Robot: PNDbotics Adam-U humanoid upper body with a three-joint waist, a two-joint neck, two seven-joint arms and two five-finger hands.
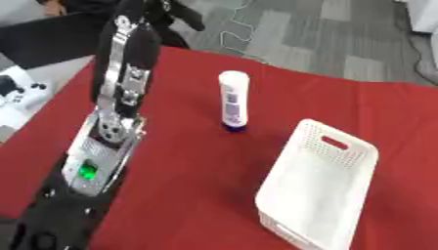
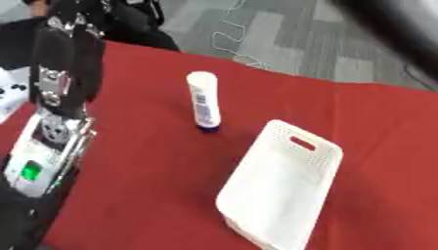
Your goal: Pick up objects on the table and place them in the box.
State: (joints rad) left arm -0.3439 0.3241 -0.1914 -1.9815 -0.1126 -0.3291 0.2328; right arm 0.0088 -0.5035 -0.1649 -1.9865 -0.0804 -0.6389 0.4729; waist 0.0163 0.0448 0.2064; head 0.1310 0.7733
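A white bottle (image 1: 232, 100) with a dark blue cap at its base stands upright on the red table (image 1: 188, 161), near the middle. To its lower right lies the white perforated box (image 1: 321, 185), which holds nothing. My left arm (image 1: 120, 97) rises from the lower left along the table's left side. Its dark hand (image 1: 171, 17) is up at the far edge, left of the bottle and well apart from it. In the right eye view a dark blurred bar, apparently my right arm (image 2: 389, 27), crosses the upper right corner; its hand is out of view.
A white surface with small dark items (image 1: 17, 93) sits off the table's left edge. Grey carpet with a thin cable (image 1: 235, 34) lies beyond the far edge. Bare red cloth separates the bottle from the box.
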